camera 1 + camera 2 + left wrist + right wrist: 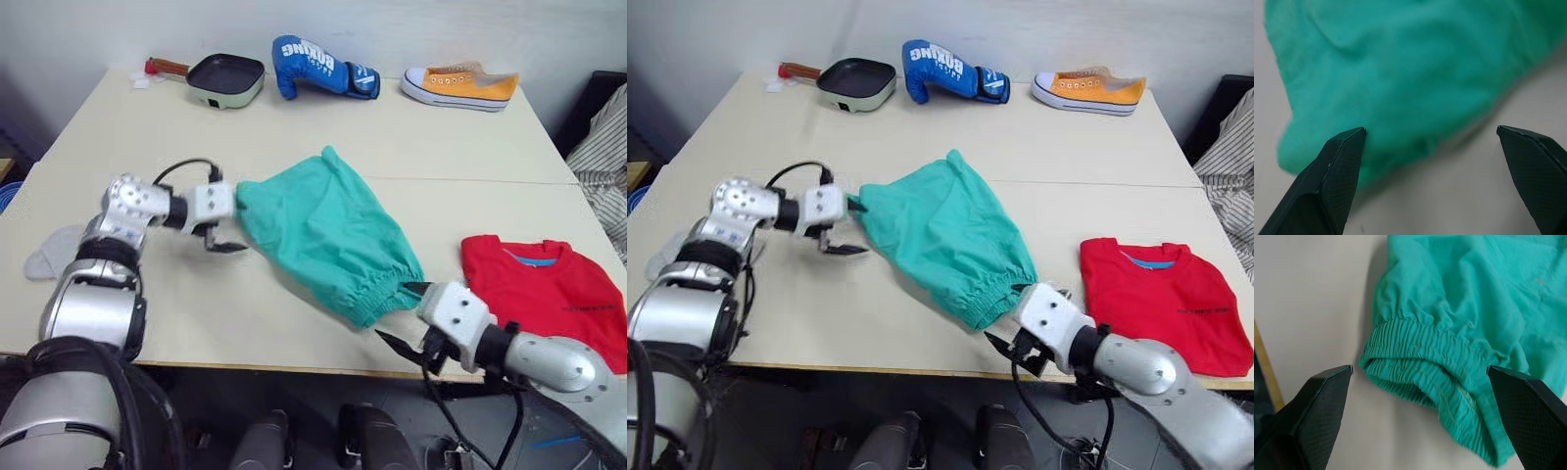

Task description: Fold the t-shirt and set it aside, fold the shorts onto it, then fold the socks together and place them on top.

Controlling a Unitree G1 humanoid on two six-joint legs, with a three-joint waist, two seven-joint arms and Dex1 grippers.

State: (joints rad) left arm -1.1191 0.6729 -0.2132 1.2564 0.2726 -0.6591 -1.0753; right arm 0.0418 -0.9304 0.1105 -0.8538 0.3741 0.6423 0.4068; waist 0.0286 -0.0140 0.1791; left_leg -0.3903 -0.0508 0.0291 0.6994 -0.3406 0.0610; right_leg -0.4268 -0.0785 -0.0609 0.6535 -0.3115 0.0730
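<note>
At the near edge of the table (294, 147), the right gripper (404, 315) sits just beside the gathered elastic waistband of the teal-green shorts (328, 230). In the right wrist view its two black fingers (1312, 406) stand wide apart with the waistband end between them; they hold nothing. The shorts lie folded in a slanting band across the middle of the pale tabletop, waistband toward the front edge, the other end farther back and to the left. There the left gripper (223, 238) hovers beside the shorts' left corner; the left wrist view shows its fingers (1337, 166) spread wide, cloth just beyond the tips, nothing gripped.

To the right of the shorts, near the front right corner, the red t-shirt (549, 289) lies folded flat, its blue inner neck label showing. At the far left, by the table's edge beside the left arm, lies a light grey sock (49, 253).

Along the far edge stand a small dark frying pan (227, 78) with a pale green rim and wooden handle, nothing visible in it, then a blue boxing glove (318, 67), then an orange sneaker (460, 86) with a white sole. A pale wall rises behind the table. Striped fabric (602, 147) shows at the right border.
</note>
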